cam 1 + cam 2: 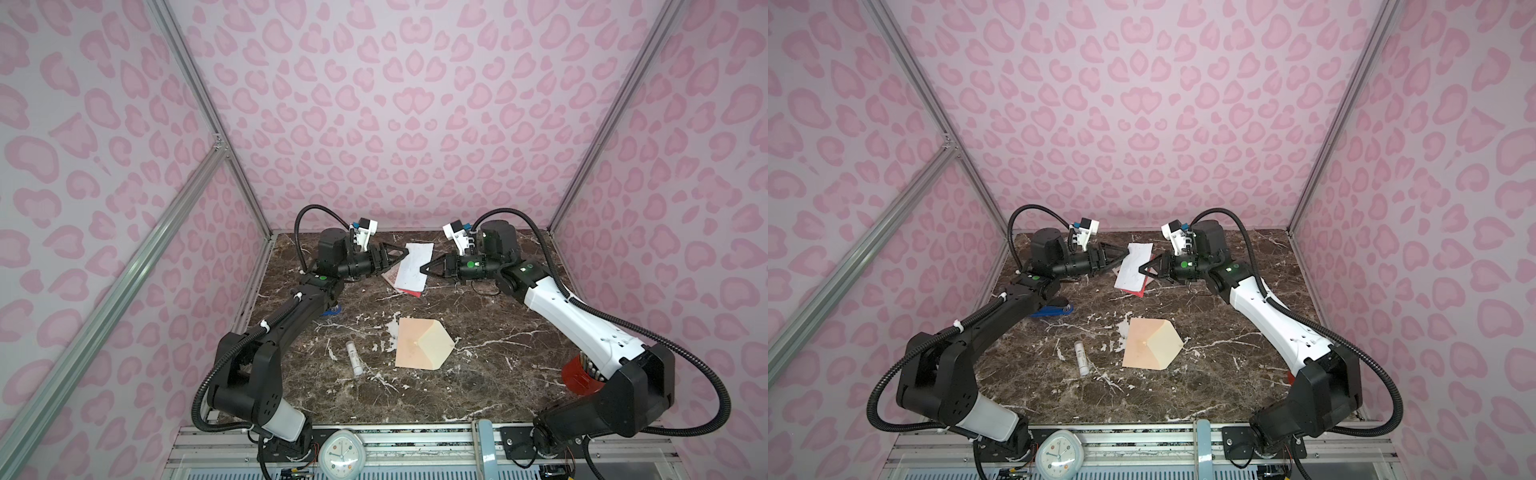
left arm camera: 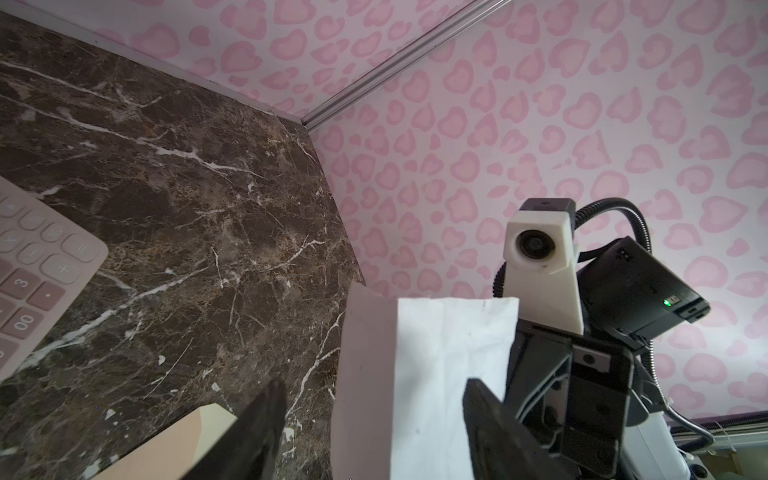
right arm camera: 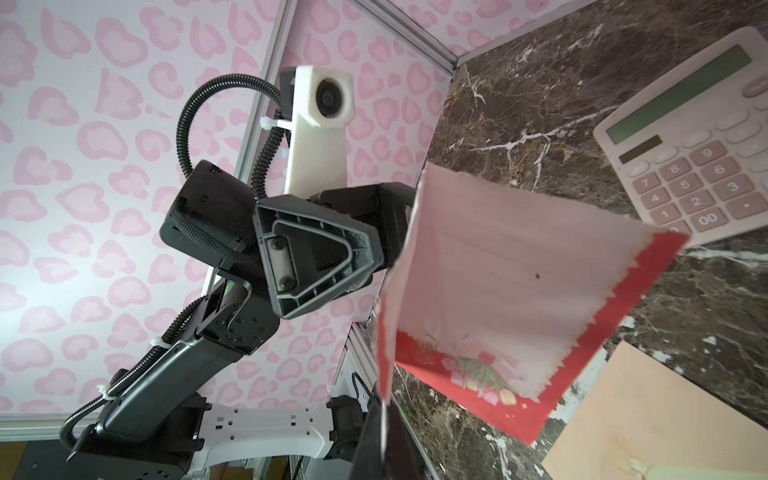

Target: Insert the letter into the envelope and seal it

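The right claw (image 1: 424, 269) pinches the raised letter (image 1: 415, 259), left claw (image 1: 399, 258) spread astride it; the envelope (image 1: 417, 345) lies unfilled, flap open.

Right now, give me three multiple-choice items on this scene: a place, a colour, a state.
1. Where is the white tube?
A. On the table, left of the envelope in both top views.
B. On the envelope.
C. In a gripper.
2. What colour is the letter's edging?
A. Blue.
B. Red.
C. Green.
3. What is the letter's state?
A. Inside the envelope.
B. Flat on the table.
C. Held up, pinched by the right gripper.
Answers: A, the tube lies apart from the envelope's left edge; B, the right wrist view shows red borders; C, its shut jaws clamp the sheet's edge in mid-air.
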Motion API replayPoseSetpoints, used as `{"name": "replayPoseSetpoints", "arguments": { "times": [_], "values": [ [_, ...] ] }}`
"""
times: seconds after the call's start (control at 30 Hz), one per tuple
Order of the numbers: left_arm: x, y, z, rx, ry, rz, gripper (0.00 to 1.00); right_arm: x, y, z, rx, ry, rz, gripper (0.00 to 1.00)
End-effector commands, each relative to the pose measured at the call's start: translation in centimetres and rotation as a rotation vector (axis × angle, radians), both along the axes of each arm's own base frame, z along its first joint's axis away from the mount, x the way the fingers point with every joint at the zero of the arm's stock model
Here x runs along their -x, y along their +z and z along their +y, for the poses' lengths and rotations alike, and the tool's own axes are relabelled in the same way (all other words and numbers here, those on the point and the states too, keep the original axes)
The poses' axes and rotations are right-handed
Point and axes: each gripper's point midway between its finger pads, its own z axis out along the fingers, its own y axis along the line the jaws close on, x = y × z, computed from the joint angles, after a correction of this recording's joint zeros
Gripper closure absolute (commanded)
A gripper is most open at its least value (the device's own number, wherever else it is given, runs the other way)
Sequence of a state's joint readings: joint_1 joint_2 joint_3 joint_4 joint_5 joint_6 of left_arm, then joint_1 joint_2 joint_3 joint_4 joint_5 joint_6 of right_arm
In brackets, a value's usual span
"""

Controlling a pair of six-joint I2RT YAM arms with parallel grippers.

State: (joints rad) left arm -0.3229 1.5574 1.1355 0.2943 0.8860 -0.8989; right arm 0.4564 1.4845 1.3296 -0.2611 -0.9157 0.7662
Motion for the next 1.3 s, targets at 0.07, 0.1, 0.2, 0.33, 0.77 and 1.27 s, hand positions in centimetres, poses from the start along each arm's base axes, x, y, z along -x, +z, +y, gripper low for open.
{"name": "replayPoseSetpoints", "arguments": {
  "times": [0.07,0.1,0.2,0.33,0.77,1.27],
  "values": [
    [0.4,2.5,-0.7,0.083,-0.066,-0.064,0.38,-0.6,0.4,-0.1,-0.031,-0.025,-0.011,1.0],
    [0.5,2.6,-0.8,0.095,-0.073,-0.059,0.4,-0.7,0.4,-0.1,-0.035,-0.03,-0.007,1.0],
    [0.7,3.0,-1.0,0.139,-0.094,-0.064,0.46,-0.8,0.4,-0.3,-0.044,-0.042,-0.003,1.0],
    [0.6,2.7,-1.1,0.153,-0.098,-0.049,0.55,-0.9,0.2,-0.5,-0.043,-0.048,0.005,1.0],
    [1.5,0.5,-2.7,0.074,-0.163,-0.011,0.57,-1.1,0.6,-0.3,-0.047,-0.039,0.003,1.0],
    [0.9,2.1,-2.1,0.1,-0.111,-0.042,0.96,-1.8,-2.5,-2.9,0.013,-0.112,0.03,0.51]
  ]
}}
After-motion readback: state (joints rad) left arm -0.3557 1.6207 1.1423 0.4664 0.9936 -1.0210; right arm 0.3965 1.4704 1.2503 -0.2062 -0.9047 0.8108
